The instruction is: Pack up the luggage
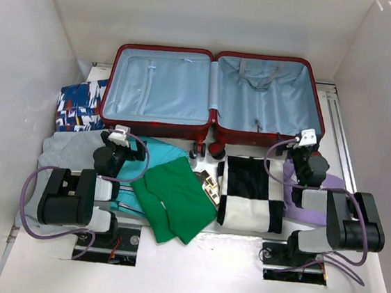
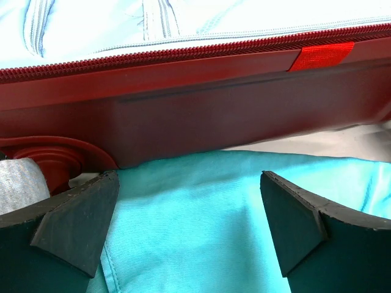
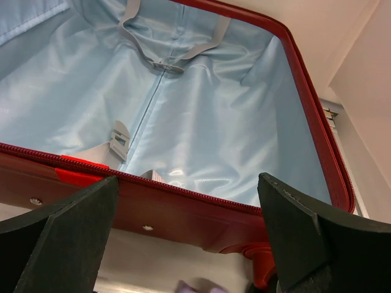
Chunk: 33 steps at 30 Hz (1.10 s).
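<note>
Suitcase (image 1: 160,87) lies wide open at the far side of the table in the top view, with clothes spread in front of it: green shirt (image 1: 176,200), checkered blanket (image 1: 250,193), teal top (image 1: 154,155). My left gripper (image 1: 119,137) hangs over the teal top, and my right gripper (image 1: 307,138) is by the suitcase's near right corner. Left wrist cam: fingers spread wide, released, teal cloth underneath, red shell just ahead. Right wrist cam: same deal, fingers apart and gripping nothing, looking into the blue-lined right half.

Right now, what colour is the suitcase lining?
Pale blue lining, clearest in the right wrist view.
</note>
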Tool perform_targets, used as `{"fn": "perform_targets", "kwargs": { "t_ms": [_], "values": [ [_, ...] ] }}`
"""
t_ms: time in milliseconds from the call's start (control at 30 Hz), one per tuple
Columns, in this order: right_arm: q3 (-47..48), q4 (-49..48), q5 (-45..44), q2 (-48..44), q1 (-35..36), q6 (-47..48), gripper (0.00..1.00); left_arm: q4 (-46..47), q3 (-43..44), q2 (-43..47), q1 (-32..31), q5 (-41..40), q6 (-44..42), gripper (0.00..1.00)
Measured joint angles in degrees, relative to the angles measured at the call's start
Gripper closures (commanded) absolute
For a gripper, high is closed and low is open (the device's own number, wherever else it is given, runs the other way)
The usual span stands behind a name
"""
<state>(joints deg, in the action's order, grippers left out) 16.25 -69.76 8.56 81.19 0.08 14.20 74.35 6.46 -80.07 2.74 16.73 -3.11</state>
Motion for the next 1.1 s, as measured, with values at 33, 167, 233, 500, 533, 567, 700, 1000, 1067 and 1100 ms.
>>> {"fn": "perform_targets", "kwargs": {
  "t_ms": [33,167,233,500,533,567,700,1000,1067,1100],
  "values": [
    [0.00,0.00,0.00,0.00,0.00,0.00,0.01,0.00,0.00,0.00,0.00,0.00,0.00,0.00],
    [0.24,1.31,-0.70,-0.63,0.00,-0.37,0.01,-0.02,0.00,0.00,0.00,0.00,0.00,0.00],
    [1.44,5.73,-1.46,-2.99,0.00,-0.55,0.01,0.00,0.00,0.00,0.00,0.15,-0.02,0.00],
    [18.21,33.44,-2.14,-21.84,0.00,-1.46,0.01,-7.06,-1.14,25.59,2.03,1.03,-1.79,0.00],
    [21.09,37.53,-1.99,-23.98,-0.02,-1.51,0.01,-10.47,0.11,31.63,2.10,2.84,-4.24,0.00],
    [24.15,41.31,-1.25,-25.53,-0.02,-1.31,0.01,-14.64,2.03,36.24,2.12,4.74,-6.84,0.00],
    [37.68,57.37,2.19,-27.58,0.72,-0.04,0.01,-32.37,10.05,49.42,2.08,10.19,-15.19,0.00],
    [64.50,95.06,-12.72,-11.74,27.82,3.78,0.01,-72.65,29.68,50.84,1.84,16.02,-23.50,0.00],
    [64.19,100.91,-15.80,-7.54,35.32,4.04,0.01,-80.46,34.67,49.70,1.84,16.59,-23.63,0.00],
    [62.97,103.06,-16.15,-6.16,38.14,3.80,0.03,-83.45,36.65,49.42,1.84,16.79,-23.58,0.00]
  ]
}}
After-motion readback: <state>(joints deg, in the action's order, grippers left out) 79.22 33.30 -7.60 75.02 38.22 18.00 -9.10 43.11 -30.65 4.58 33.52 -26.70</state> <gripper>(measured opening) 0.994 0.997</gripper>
